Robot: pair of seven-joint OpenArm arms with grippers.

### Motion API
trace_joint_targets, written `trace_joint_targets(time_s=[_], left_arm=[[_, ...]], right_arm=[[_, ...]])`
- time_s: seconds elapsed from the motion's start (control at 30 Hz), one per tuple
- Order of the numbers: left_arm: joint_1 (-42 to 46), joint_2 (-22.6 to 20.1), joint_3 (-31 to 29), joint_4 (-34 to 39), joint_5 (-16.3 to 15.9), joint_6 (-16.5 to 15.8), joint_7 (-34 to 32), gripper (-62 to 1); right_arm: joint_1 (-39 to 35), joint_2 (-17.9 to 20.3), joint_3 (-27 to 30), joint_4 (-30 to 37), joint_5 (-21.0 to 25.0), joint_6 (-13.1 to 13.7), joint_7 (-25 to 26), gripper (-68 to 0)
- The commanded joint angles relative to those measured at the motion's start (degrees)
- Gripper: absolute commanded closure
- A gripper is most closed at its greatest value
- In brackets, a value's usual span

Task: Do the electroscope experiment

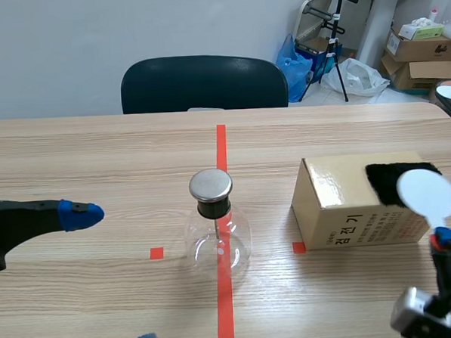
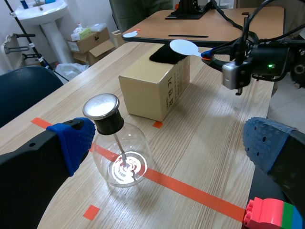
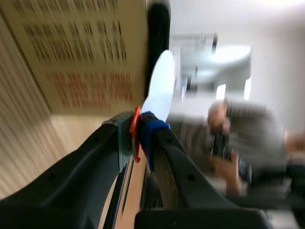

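Box [image 1: 356, 207], right: Korean print on its near side, looks like "검전기". Electroscope flask [image 1: 217, 234] centre, on the tape line. Black fur pad [image 1: 389, 179] on box top. Right gripper [image 3: 140, 130] clamped on white disc paddle [image 1: 428, 195] at the fur: charging step, I'd say. Next: carry disc left to metal cap [image 1: 210, 185]. Left gripper [image 2: 169, 143] wide open, left of flask.

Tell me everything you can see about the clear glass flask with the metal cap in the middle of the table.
The clear round-bellied glass flask stands upright on the wooden table, on the orange-red tape line. A black stopper plugs its neck, topped by a flat shiny metal disc; a thin rod hangs down inside. Nothing but the table touches it.
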Motion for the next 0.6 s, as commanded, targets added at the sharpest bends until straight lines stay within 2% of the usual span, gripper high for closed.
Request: trace_joint_targets(time_s=[0.0, 0.03, 0.1, 0.13, 0.17, 0.23, 0.27, 0.3, 0.4, 0.43, 0.53, 0.57], left_arm=[[0.5, 0.3, 0.4, 0.3, -0.8, -0.1, -0.8, -62.3], [0.5, 0.3, 0.4, 0.3, -0.8, -0.1, -0.7, -62.3], [0.4, 0.2, 0.4, 0.3, -0.8, -0.1, -0.7, -62.3], [0.4, 0.1, 0.4, 0.3, -0.8, -0.1, -0.7, -62.3], [0.5, 0.1, 0.4, 0.3, -0.8, -0.1, -0.7, -62.3], [0.5, 0.1, 0.4, 0.3, -0.8, -0.1, -0.7, -62.3], [0.5, 0.1, 0.4, 0.3, -0.8, -0.1, -0.7, -62.3], [0.5, 0.1, 0.4, 0.3, -0.8, -0.1, -0.7, -62.3], [0.5, 0.1, 0.4, 0.3, -0.8, -0.1, -0.7, -62.3], [0.5, 0.1, 0.4, 0.3, -0.7, -0.1, -0.7, -62.3], [0.5, 0.1, 0.4, 0.3, -0.7, -0.1, -0.7, -62.3], [0.5, 0.1, 0.4, 0.3, -0.7, -0.1, -0.7, -62.3]], right_arm=[[0.1, -0.2, -0.6, 0.4, -0.1, -2.8, 2.4, -1.1], [0.0, -0.4, -0.6, 0.4, 0.5, -2.8, -0.1, -1.1], [-0.3, -0.5, -0.3, 0.4, 0.9, -2.8, -10.1, -1.1], [-0.7, -0.4, -0.3, 0.4, 0.6, -2.8, -13.0, -1.0], [-0.9, -0.1, -0.3, 0.4, 0.2, -2.8, -11.1, -1.1], [-0.6, 0.0, -0.4, 0.4, -0.2, -2.8, -1.2, -1.1], [-0.3, -0.2, -0.4, 0.4, -0.1, -2.8, 1.5, -1.1], [-0.2, -0.5, -0.5, 0.4, 0.2, -2.8, 0.2, -1.1], [-0.4, -0.7, -0.4, 0.5, 0.7, -2.8, -14.0, -1.1], [-0.5, -0.6, -0.4, 0.5, 0.5, -2.8, -14.3, -1.1], [0.2, -0.5, -0.5, 0.5, -0.3, -2.8, -1.7, -1.1], [0.4, -0.7, -0.5, 0.5, -0.3, -2.8, -0.3, -1.1]])
